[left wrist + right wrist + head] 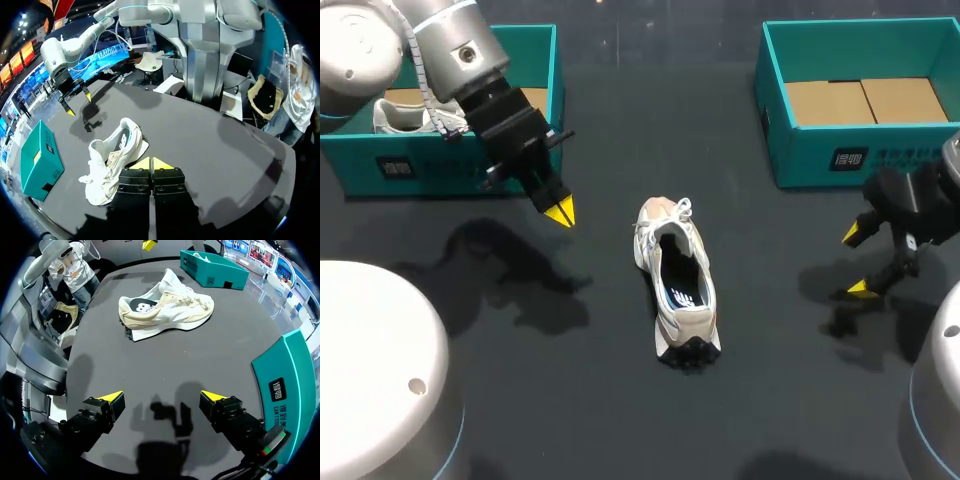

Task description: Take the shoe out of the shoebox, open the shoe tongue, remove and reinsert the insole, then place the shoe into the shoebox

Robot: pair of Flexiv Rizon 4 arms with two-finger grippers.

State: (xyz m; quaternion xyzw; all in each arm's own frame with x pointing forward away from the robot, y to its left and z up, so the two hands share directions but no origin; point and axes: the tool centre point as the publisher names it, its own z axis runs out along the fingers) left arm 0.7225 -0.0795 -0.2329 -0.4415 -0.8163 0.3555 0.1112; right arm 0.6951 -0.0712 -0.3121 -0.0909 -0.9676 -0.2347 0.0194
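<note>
I count two teal shoeboxes, the left box (420, 168) and the right box (860, 152), and two shoes. The cream-and-white shoe (678, 285) stands upright mid-table (600, 400) between my arms, laces white, dark inside. The second shoe (400, 118) lies in the left box. My left pincer (560, 212) has its tips together, holding nothing; my right pincer (858, 262) is spread apart.

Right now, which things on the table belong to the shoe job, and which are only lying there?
For the job: cream and white sneaker; empty teal cardboard shoebox at the right, probably its own; left tool, shut; right tool, open.
Just lying about: second teal cardboard shoebox at the left; white shoe inside it.
</note>
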